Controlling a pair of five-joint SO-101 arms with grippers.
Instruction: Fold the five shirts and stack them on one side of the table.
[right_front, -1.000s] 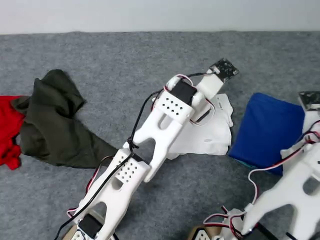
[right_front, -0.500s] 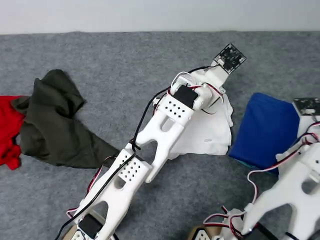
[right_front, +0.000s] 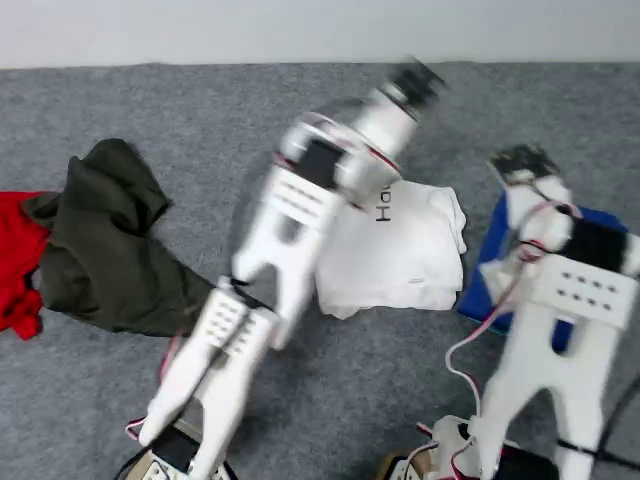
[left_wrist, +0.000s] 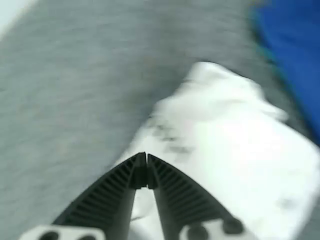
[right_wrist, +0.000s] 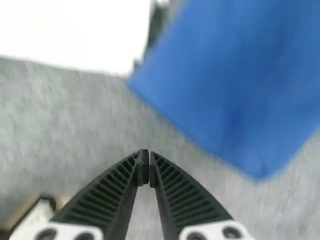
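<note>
A folded white shirt (right_front: 400, 250) lies mid-table, with a folded blue shirt (right_front: 476, 292) just right of it, partly under the right arm (right_front: 565, 270). A crumpled olive shirt (right_front: 100, 240) and a red shirt (right_front: 15, 260) lie at the far left. My left gripper (left_wrist: 146, 161) is shut and holds nothing; it hangs over the far left edge of the white shirt (left_wrist: 230, 145), with the blue shirt (left_wrist: 292, 55) beyond. My right gripper (right_wrist: 144, 156) is shut and bare over the grey cloth, beside the blue shirt (right_wrist: 235, 85) and the white shirt (right_wrist: 75, 30).
The grey felt table (right_front: 200, 110) ends at a pale wall along the back. The left arm (right_front: 290, 230) slants across the middle, between the olive shirt and the white one. Cables and arm bases crowd the front edge (right_front: 440, 455).
The left arm has lifted off the white shirt and swung to the left. The right arm has swung left, over the blue shirt.
</note>
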